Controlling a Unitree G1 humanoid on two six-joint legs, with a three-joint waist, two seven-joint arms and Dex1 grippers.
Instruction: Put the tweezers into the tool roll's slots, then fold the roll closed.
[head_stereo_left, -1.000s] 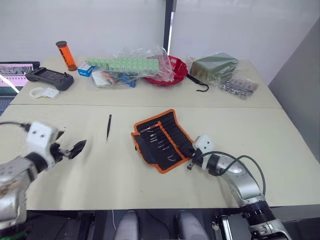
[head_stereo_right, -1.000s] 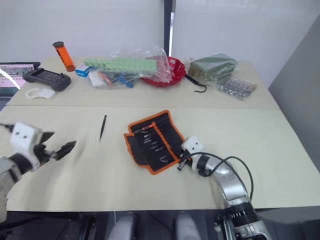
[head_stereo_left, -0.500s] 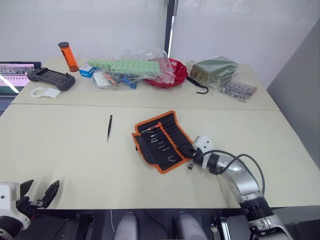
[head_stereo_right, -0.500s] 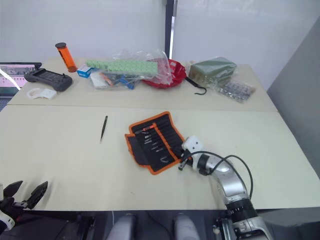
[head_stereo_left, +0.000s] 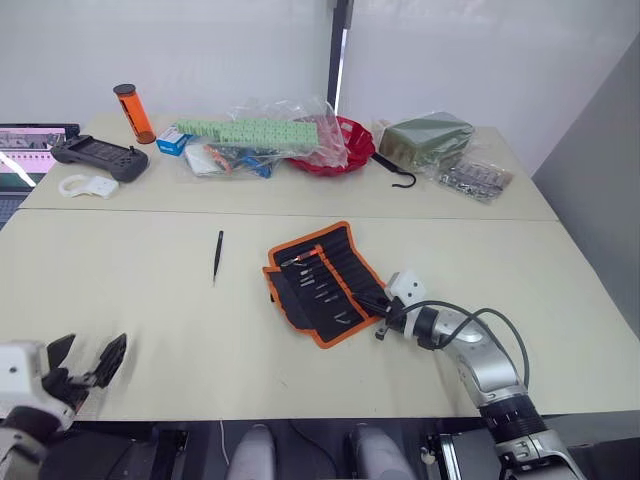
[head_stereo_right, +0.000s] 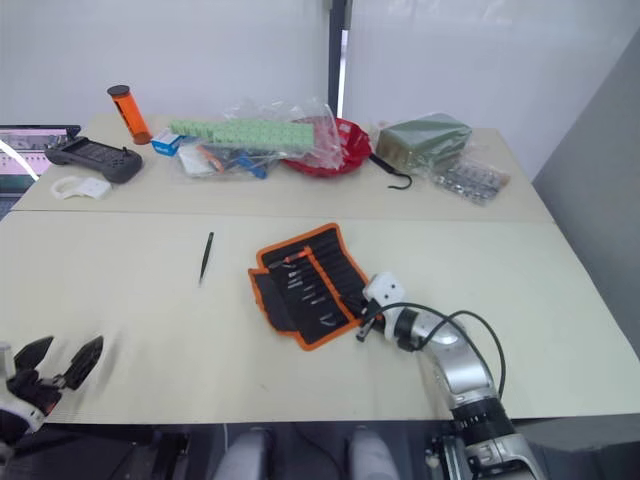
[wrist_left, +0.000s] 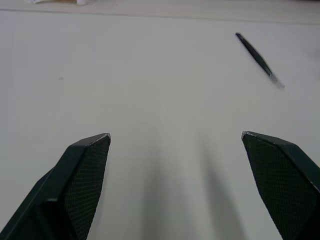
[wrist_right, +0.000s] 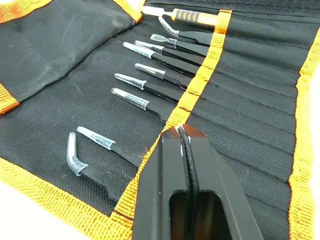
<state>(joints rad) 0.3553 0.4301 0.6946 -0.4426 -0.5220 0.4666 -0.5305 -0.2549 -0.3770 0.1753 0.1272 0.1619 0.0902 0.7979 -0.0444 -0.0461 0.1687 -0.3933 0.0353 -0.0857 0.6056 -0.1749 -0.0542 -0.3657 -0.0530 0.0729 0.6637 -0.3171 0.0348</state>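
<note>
- Right gripper (wrist_right: 182, 131): fingers pressed together with nothing visible between them, tips over the tool roll (head_stereo_left: 322, 281) at its near right edge, just above the orange band that runs down the middle of the inner face.
- Just ahead of those tips in the right wrist view: a row of tweezers (wrist_right: 150, 70) seated in the slots (wrist_right: 235, 105) — black bodies tucked under the orange band, clear-capped points lying bare on the black fabric; two with bent tips, one at each end of the row.
- At the far end of that row: an orange-and-black handled tool (wrist_right: 192, 18), also pocketed.
- Tool roll itself: open and flat on the near table (head_stereo_left: 480, 250), lying at a slant, orange edging all round, one flap folded in at its left end.
- Well to the left of the roll: one loose tweezer (head_stereo_left: 217, 255) alone on bare tabletop, touching nothing.
- Left gripper (head_stereo_left: 85, 362): fingers spread wide apart, empty, low at the near left edge of the table — well apart from the loose tweezer, which lies out ahead of it in the left wrist view.
- Along the far side of the table: an orange cylinder (head_stereo_left: 132, 111), a black handheld controller (head_stereo_left: 100, 156), a green strip on clear bags (head_stereo_left: 246, 131), a red tray (head_stereo_left: 345, 143), a black hook (head_stereo_left: 396, 170), a bagged green block (head_stereo_left: 428, 132).
</note>
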